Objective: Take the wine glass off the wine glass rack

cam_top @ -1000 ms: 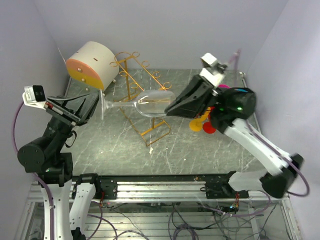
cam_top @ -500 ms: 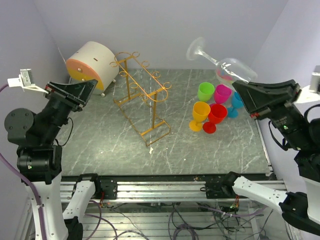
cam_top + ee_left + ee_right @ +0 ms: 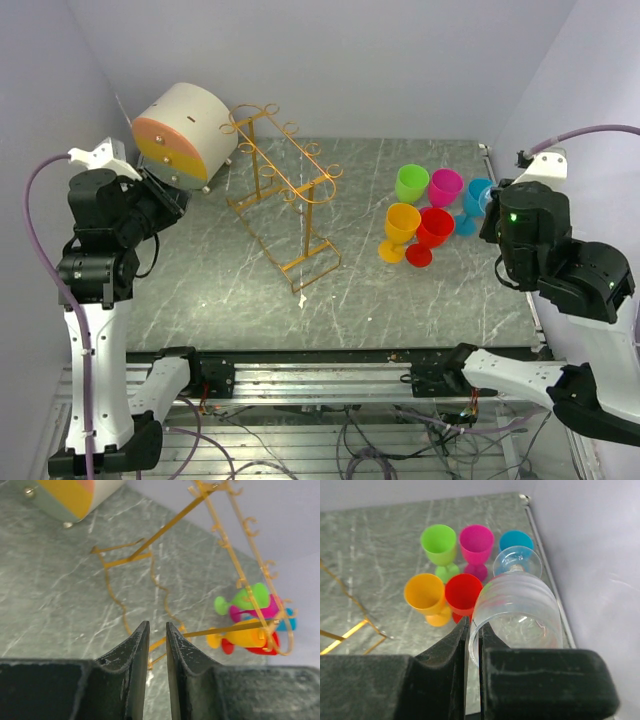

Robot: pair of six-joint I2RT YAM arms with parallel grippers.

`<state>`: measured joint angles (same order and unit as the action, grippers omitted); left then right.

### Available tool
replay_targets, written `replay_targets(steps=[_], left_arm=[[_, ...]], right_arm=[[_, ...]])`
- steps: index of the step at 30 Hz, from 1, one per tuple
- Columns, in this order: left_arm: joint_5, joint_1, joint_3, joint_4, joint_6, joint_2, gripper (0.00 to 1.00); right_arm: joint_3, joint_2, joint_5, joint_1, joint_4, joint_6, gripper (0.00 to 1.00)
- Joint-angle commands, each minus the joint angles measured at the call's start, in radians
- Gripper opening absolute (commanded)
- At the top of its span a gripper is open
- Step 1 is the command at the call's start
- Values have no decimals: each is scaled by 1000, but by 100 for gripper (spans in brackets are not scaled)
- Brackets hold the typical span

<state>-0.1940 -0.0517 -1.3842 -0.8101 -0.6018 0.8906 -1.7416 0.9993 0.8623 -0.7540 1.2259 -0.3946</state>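
Note:
The gold wire wine glass rack stands at the back centre of the table with nothing hanging on it; it also crosses the left wrist view. The clear wine glass lies tilted in the right wrist view, foot pointing away over the coloured cups. My right gripper is shut on its rim. In the top view the right wrist body hides those fingers and most of the glass. My left gripper is raised at the left, apart from the rack, shut to a narrow slit with nothing in it.
A round white-and-orange drawer box sits at the back left. Green, pink, blue, orange and red cups cluster at the right. Walls close in on the left, back and right.
The right arm pulled the glass off the rack, swung it down and right, and now holds it over the cups. The left arm drew back and downward to the left.

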Motion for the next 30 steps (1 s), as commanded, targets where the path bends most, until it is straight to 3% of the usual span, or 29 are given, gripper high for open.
replay_targets(steps=[1,11,15,21,30], left_arm=[[107,-4,62,-61,121,-27,30],[141,-4,239,-47,175,-124,29],[159,-4,285,-40,189,-177,29],[184,-4,363,-13,196,-263,29],[146,-5,406,8,178,-288,29]], right_arm=[[0,29,109,-7,127,-75,0],[-70,195,71,25,62,39,0],[-148,265,-50,133,-34,130,0],[-343,399,-203,351,-21,122,0],[-161,340,-464,637,-65,99,0]])
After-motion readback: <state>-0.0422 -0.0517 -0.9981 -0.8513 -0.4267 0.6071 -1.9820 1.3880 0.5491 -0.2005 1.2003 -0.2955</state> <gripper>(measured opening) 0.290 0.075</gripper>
